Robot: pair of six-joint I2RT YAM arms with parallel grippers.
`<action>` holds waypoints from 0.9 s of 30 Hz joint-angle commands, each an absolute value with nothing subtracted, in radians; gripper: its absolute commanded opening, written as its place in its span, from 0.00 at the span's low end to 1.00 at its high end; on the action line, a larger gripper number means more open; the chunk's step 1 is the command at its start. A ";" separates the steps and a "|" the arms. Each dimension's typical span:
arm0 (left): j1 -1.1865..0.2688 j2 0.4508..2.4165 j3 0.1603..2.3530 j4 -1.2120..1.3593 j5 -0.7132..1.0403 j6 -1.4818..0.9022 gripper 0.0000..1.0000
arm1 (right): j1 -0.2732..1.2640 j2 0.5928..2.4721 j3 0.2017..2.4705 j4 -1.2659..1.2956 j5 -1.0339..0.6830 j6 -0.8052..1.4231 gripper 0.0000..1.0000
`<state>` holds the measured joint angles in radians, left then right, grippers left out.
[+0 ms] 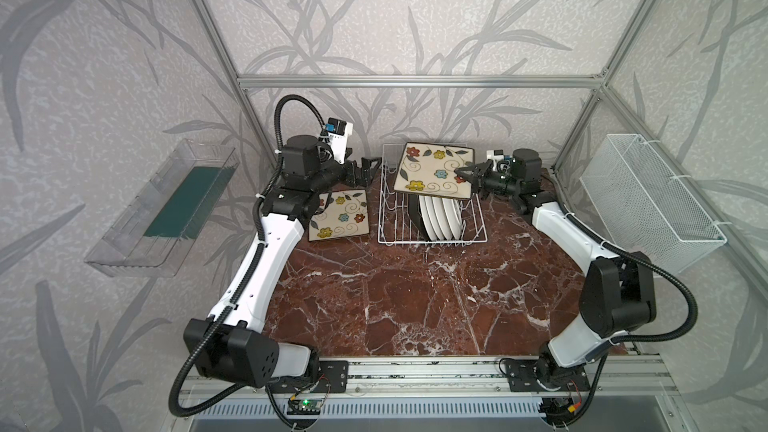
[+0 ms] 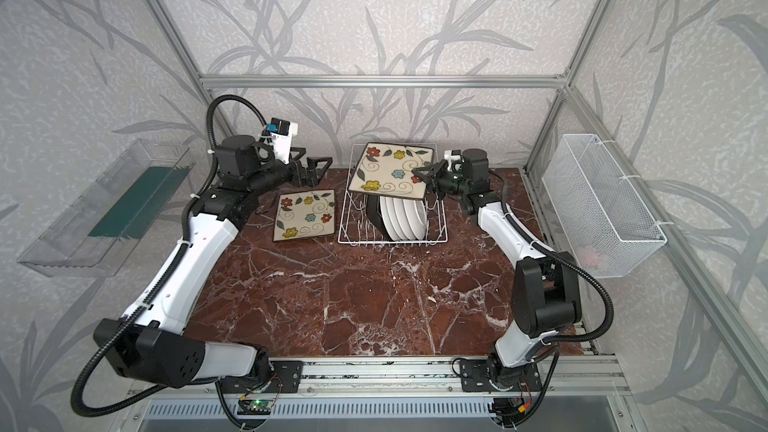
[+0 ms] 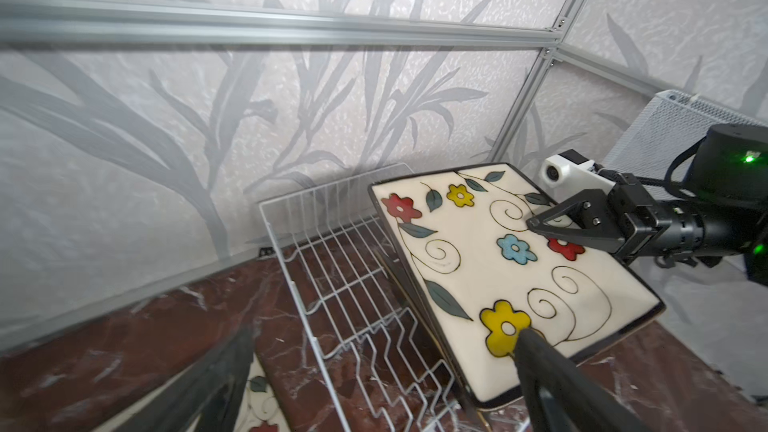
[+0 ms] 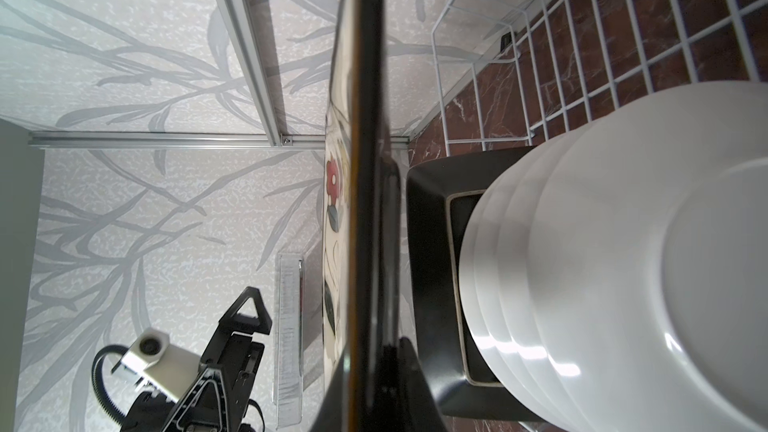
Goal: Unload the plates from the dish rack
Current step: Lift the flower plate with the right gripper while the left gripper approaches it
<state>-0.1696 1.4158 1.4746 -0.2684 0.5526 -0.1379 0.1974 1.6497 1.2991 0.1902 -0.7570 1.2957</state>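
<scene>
My right gripper [image 1: 461, 174] [image 2: 419, 174] is shut on the right edge of a square flowered plate [image 1: 428, 172] [image 2: 386, 176] [image 3: 498, 276], which hangs tilted, face up, above the white wire dish rack [image 1: 388, 218] [image 2: 351, 222] [image 3: 332, 268]. In the right wrist view this plate [image 4: 368, 160] shows edge-on between the jaws. A black-backed square plate [image 1: 413, 211] [image 4: 436, 243] and several round white plates [image 1: 440, 218] [image 4: 623, 263] stand in the rack. Another flowered plate [image 1: 340, 218] [image 2: 305, 216] lies flat on the table left of the rack. My left gripper [image 1: 365, 170] [image 2: 316, 170] is open and empty by the rack's back left corner.
A clear plastic tray [image 1: 162, 209] hangs on the left wall and a white mesh basket [image 1: 648, 201] on the right wall. Aluminium frame posts stand at the back corners, well to either side of the rack. The red marble table [image 1: 415, 297] stretches toward the front edge.
</scene>
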 commanded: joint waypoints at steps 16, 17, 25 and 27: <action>-0.169 1.703 1.631 -0.187 0.994 -0.555 0.99 | 0.196 1.612 1.336 0.391 -0.875 1.263 0.00; -0.170 1.715 1.639 -0.182 1.006 -0.573 0.99 | 0.198 1.611 1.340 0.375 -0.873 1.247 0.00; -0.181 1.760 1.675 -0.243 1.017 -0.559 0.93 | 0.213 1.620 1.355 0.371 -0.885 1.232 0.00; -0.181 1.774 1.684 -0.260 1.035 -0.557 0.92 | 0.220 1.627 1.369 0.354 -0.895 1.215 0.00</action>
